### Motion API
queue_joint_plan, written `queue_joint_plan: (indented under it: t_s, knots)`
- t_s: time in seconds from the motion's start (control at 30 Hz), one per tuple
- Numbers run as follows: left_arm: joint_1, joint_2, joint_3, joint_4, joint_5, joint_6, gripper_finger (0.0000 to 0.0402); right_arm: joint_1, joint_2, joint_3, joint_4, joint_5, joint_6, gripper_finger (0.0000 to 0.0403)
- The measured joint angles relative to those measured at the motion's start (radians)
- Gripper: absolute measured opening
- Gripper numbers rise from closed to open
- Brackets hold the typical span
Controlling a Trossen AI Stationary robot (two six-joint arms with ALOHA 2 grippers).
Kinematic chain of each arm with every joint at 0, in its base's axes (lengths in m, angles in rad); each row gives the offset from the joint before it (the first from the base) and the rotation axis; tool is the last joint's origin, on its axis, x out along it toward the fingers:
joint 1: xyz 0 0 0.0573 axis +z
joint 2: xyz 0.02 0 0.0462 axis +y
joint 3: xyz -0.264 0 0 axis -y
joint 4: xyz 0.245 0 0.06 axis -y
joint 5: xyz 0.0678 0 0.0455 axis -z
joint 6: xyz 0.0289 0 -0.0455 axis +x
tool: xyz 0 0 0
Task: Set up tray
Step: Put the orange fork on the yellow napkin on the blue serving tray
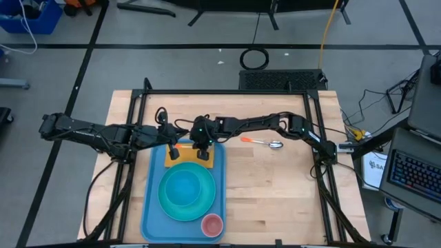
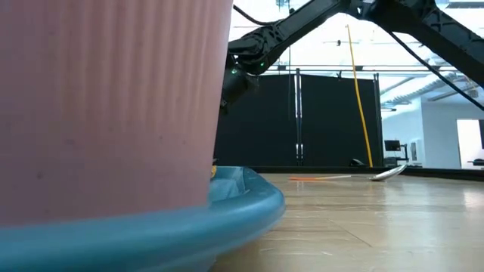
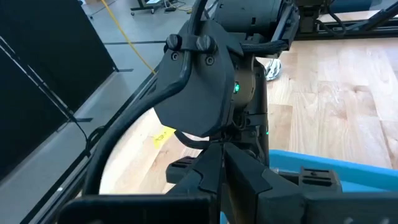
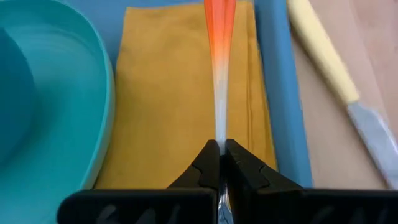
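Light wooden butcher-block table [image 1: 275,186] with a black metal frame [image 1: 227,92] around it. Sitting directly on the wood: the big flat light-blue plastic tray [image 1: 153,207] toward the front left, and an orange-handled metal spoon [image 1: 265,142] off to the right of it, well apart. There's also a yellow-handled knife [image 4: 339,74] lying just beside the tray's edge.

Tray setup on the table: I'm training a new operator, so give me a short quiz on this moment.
1. True or false: the pink cup stands on the table, outside the tray.
2. The right claw is shut on: A) the pink cup, B) an orange-handled utensil, C) nothing.
3. Where does the spoon lie?
Key: 1 false, it stands in the tray. 2 B. 3 On the table, outside the tray.
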Motion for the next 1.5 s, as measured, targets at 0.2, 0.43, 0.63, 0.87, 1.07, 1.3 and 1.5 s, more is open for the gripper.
queue_joint_plan:
  t_s: [0.2, 0.43, 0.63, 0.87, 1.07, 1.3, 1.5]
  knots:
    - [0.0, 0.0, 0.0, -0.001, 0.0, 0.0, 0.0021, -0.003, 0.017, -0.001, -0.012, 0.002, -0.001, 0.0]
    - [0.0, 0.0, 0.0, -0.003, 0.001, -0.001, 0.0021, 0.004, 0.016, 0.0, 0.003, 0.028, -0.03, 0.0]
    - [0.0, 0.0, 0.0, -0.008, 0.001, -0.002, 0.0021, 0.005, 0.016, 0.0, -0.005, 0.029, -0.04, 0.0]
    - [0.0, 0.0, 0.0, -0.008, 0.001, -0.002, 0.0021, 0.004, 0.016, 0.0, -0.016, 0.029, -0.064, 0.0001]
    - [0.0, 0.0, 0.0, -0.007, 0.001, -0.003, 0.0021, 0.004, 0.016, 0.0, -0.013, 0.026, -0.083, 0.0002]
    - [0.0, 0.0, 0.0, -0.008, 0.001, -0.003, 0.0021, 0.004, 0.015, 0.0, -0.011, 0.026, -0.08, 0.0004]
    - [0.0, 0.0, 0.0, -0.008, 0.002, -0.003, 0.0021, 0.004, 0.015, 0.0, -0.009, 0.026, -0.087, 0.0023]
